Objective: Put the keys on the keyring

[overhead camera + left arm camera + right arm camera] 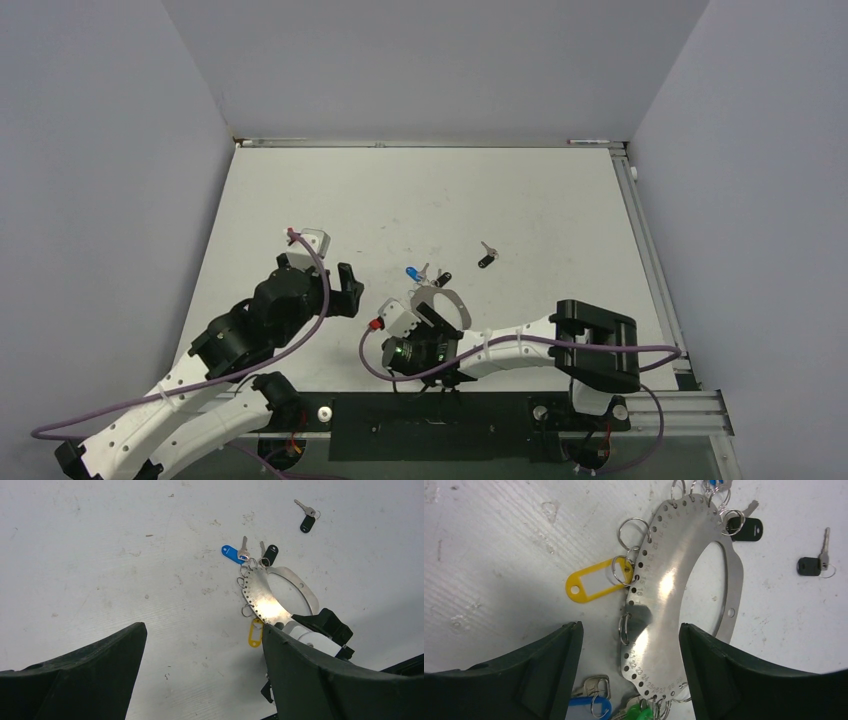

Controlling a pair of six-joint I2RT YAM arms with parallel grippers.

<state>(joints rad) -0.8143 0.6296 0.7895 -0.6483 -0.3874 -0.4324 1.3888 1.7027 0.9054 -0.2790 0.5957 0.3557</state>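
Observation:
The keyring [674, 580] is a flat steel crescent plate with numbered holes, lying on the table; it also shows in the left wrist view [260, 597] and the top view [440, 297]. Small split rings hang from its edge, carrying a yellow tag [591, 585], a blue-tagged key [233, 554], a black-tagged key [749, 529], and further blue [586, 707] and green [639, 712] tagged keys. One black-headed key [811, 565] lies loose to the right, apart from the plate. My right gripper [629, 630] is open just above the plate's near end. My left gripper [202, 627] is open and empty, left of the plate.
The white table [520, 200] has grey walls on three sides and a metal rail [645, 240] along its right edge. The right arm's fingers [325, 622] show beside the plate in the left wrist view.

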